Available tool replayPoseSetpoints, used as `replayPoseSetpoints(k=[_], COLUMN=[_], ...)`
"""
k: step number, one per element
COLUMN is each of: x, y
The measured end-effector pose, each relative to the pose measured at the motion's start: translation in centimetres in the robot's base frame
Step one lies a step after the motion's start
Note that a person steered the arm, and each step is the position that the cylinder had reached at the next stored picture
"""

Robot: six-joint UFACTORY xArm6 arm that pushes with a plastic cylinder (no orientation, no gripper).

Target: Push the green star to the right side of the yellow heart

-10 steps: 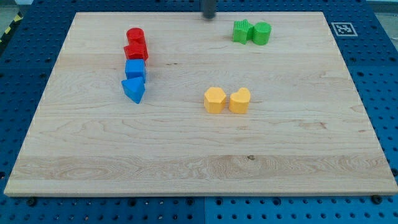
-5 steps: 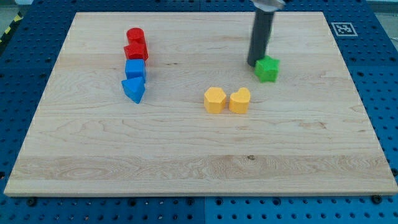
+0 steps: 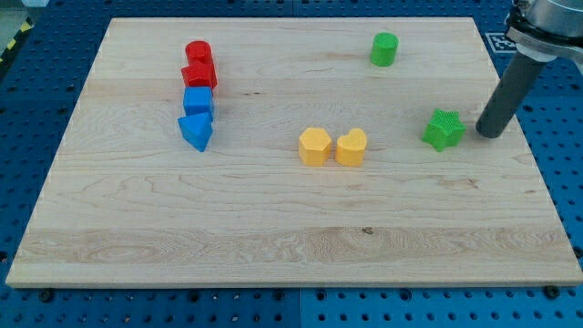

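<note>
The green star [image 3: 444, 128] lies on the wooden board at the view's right, well to the right of the yellow heart [image 3: 352, 147] and a little higher. The yellow heart touches a yellow hexagon [image 3: 315, 146] on its left, near the board's middle. My tip [image 3: 488, 134] stands just right of the green star, with a small gap between them. The dark rod rises from there toward the view's top right corner.
A green cylinder [image 3: 384, 49] stands near the top edge, right of centre. At the left, two red blocks [image 3: 199, 65] sit above a blue cube [image 3: 198, 100] and a blue triangle [image 3: 196, 132]. The board's right edge [image 3: 524, 137] is close to my tip.
The green star has moved down and right, away from the green cylinder. My tip has gone from the star's upper left to its right side.
</note>
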State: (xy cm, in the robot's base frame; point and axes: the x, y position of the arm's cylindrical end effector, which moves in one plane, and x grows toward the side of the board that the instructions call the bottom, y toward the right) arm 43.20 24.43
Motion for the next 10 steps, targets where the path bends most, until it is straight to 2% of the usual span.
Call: replayPoseSetpoints(k=[3, 4, 5, 7, 10], x=[0.0, -0.3, -2.8, -3.1, -2.1], y=[-6.9, -7.3, -6.8, -12.3, -10.3])
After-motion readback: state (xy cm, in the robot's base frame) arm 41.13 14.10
